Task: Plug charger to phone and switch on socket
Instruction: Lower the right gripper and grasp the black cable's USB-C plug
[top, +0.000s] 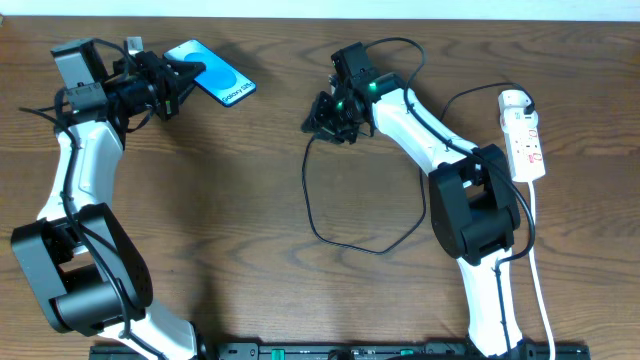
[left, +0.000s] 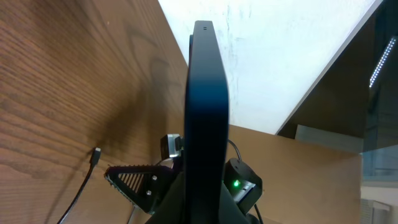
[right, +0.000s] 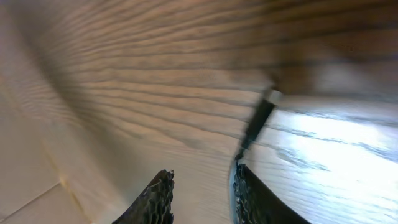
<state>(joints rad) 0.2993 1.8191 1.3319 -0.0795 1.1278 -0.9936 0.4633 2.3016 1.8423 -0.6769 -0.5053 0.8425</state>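
My left gripper (top: 170, 82) is shut hard on the middle of one long side of the phone (top: 214, 72) at the far left of the table (top: 230, 220). From the left wrist the phone shows edge-on, a thin dark slab rising out of the jaws with one end pointing away toward the other arm. It is rigid, slick glass with some weight, and since it is held by one long side, I expect any push on either end to lever it in the pads. My right gripper (right: 202, 177) stands partly open at mid-table, with a plain gap between the fingers (right: 155, 199). The charger (top: 309, 200) runs up along the inner face of one finger, and its plug tip (right: 262, 115) pokes out beyond. The view is blurred, but I judge the cable is not pinched. It is a light, limp cable that will not aim itself, so I would take it just behind the tip, on the stiff shell, leaving only a short stub free to steer. From there it loops loosely across the wood and back toward the white adapter (top: 514, 100) on the socket (top: 528, 140) at the far right, well apart from the phone. The socket looks light enough to slide when its switch is pressed.
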